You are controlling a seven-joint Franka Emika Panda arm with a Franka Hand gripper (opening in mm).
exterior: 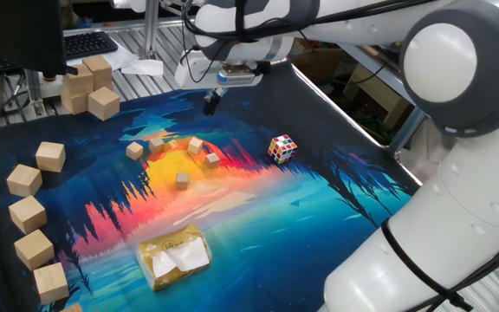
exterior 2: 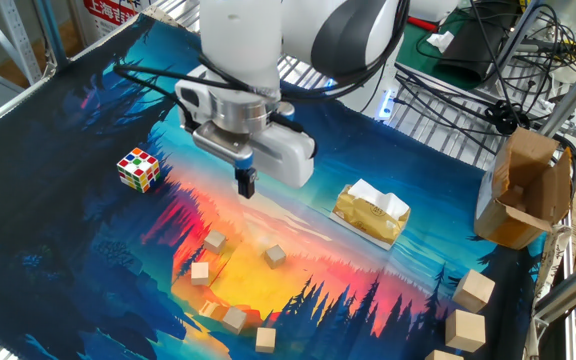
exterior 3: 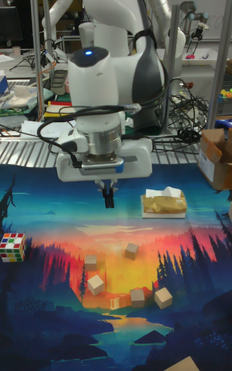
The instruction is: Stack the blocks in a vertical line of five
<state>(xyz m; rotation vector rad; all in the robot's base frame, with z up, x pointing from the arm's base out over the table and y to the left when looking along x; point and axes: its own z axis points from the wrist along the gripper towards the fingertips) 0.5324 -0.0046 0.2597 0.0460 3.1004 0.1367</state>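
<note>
The gripper, fingers pressed together and holding nothing, is hovering above the mat, apparently approaching its first pick. All five blocks are lying scattered, unstacked, mid-mat. Next it needs to open, then descend over one block.

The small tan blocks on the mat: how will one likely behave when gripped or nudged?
Each small block looks like rigid wood with flat faces, so it should slide, not roll. Being tiny, it is probably light and may skid on the mat if the gripper clips it.

Pincer closed, empty, pointing down
</note>
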